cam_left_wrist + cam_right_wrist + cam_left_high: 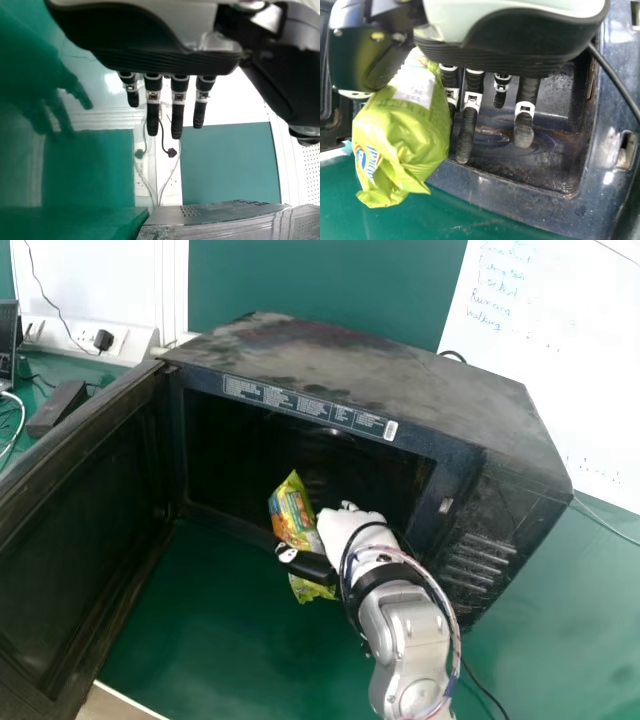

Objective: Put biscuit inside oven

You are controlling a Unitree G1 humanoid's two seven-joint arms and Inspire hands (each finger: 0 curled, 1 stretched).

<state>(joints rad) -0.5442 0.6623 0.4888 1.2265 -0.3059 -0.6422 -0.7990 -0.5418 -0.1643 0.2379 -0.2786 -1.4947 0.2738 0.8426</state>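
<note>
In the head view my right hand (350,528) is at the front of the black oven (350,370), whose door (80,520) stands open on the left. The yellow-green biscuit packet (292,512) is pinched by that hand, tilted, in front of the dark opening. From the right wrist view, the packet (402,140) lies between the thumb and the fingers of my right hand (467,120), with the oven's sill (520,200) close by. My left hand (177,107) has its fingers straight and holds nothing in the left wrist view.
Behind the door are a dark box (57,407), cables and a white socket strip (75,335). A whiteboard (570,360) with handwriting stands behind the oven at the right. Green tabletop (220,630) extends below the opening, between the door and my right arm.
</note>
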